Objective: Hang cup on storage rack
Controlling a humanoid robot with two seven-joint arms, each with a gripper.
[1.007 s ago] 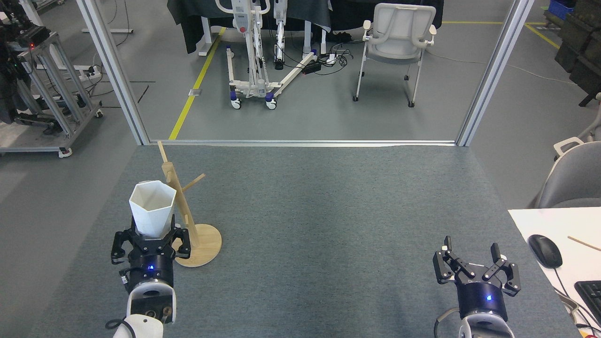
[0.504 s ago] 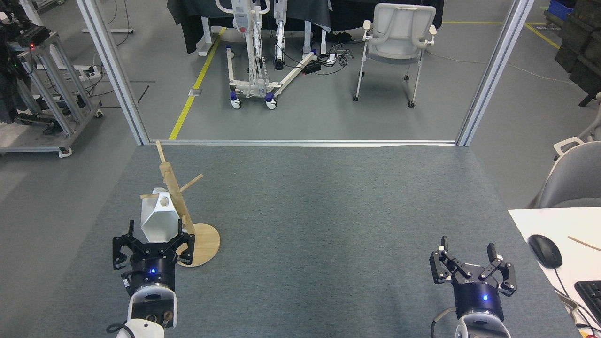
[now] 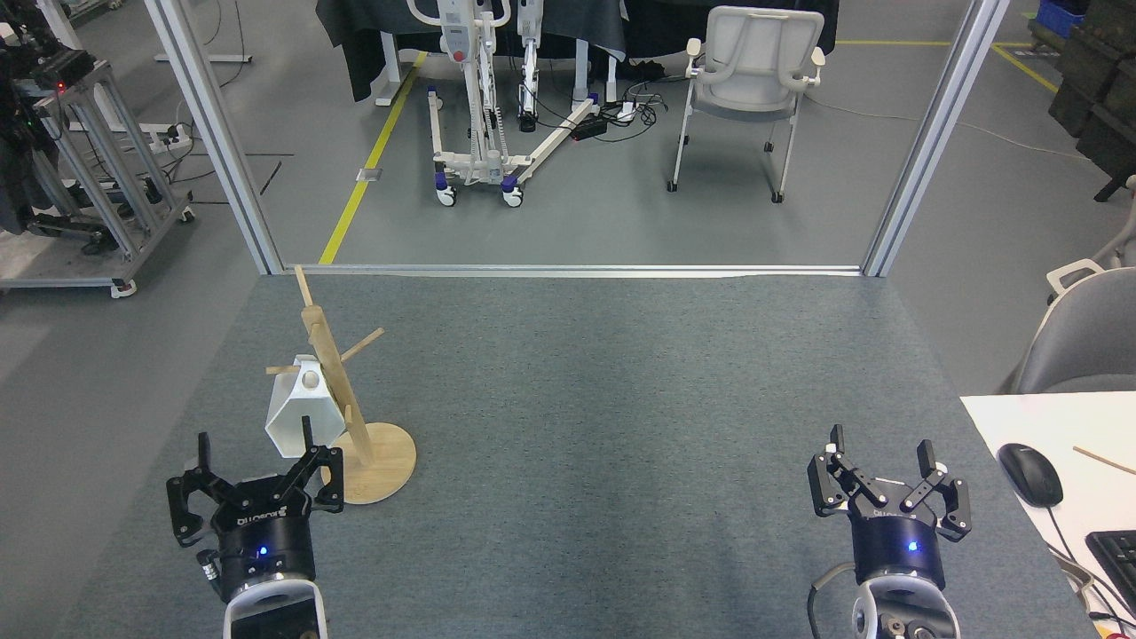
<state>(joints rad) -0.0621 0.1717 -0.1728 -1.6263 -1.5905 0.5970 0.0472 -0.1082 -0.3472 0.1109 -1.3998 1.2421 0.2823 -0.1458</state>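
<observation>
Lower left of frame: white faceted matte cup (image 3: pixel 300 415) hangs by its holed tab on a thin peg of the wooden rack (image 3: pixel 342 399), round disc base. Left gripper (image 3: pixel 253 475) spread wide and empty; right gripper (image 3: pixel 881 470) likewise, lower right.

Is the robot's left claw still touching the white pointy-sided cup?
Apart. The head view shows the left gripper open, below the white faceted cup, which hangs by its holed tab on a peg of the light wooden mug tree.
</observation>
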